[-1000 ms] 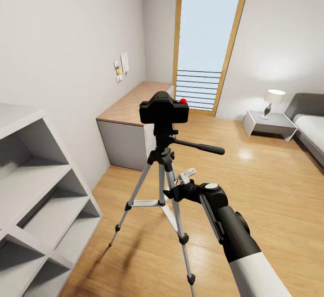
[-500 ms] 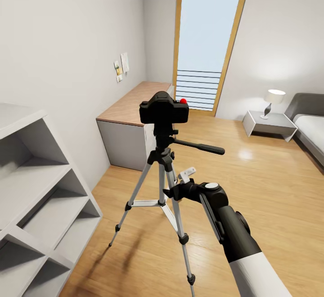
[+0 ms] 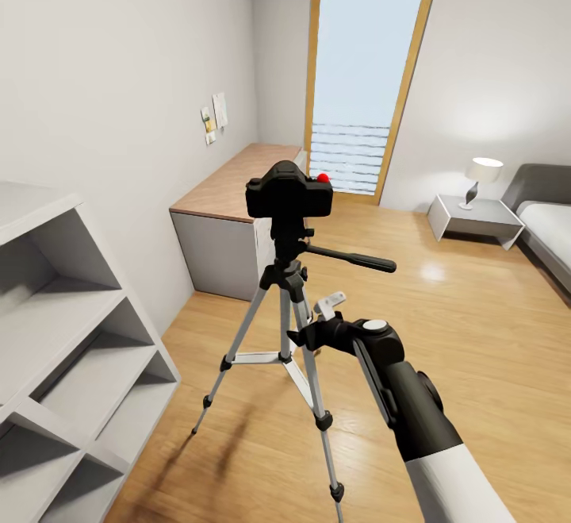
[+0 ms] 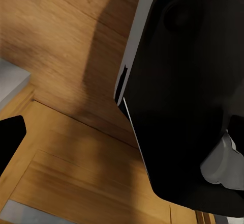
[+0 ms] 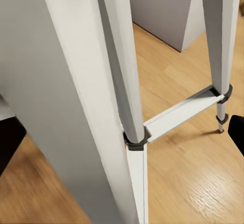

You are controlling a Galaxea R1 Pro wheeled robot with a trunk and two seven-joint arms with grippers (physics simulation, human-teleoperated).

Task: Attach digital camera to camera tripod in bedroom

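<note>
Jaws: right jaws [image 3: 316, 324] state unclear | black digital camera [image 3: 289, 194] atop camera tripod [image 3: 285, 309]

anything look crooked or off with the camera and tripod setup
Nothing stands out. The digital camera sits level and centred on the head of the camera tripod, whose three legs are spread on the wood floor. The right gripper is low beside the legs, apart from the camera.

My right arm [image 3: 412, 412]: white forearm shell, then glossy black wrist w/ a grey seam strip & round white cap on top. Right gripper [image 3: 305, 338] is black, w/ white clip. Left wrist cam: glossy black rounded housing [image 4: 188, 91], pale edge trim, grey knob.
</note>
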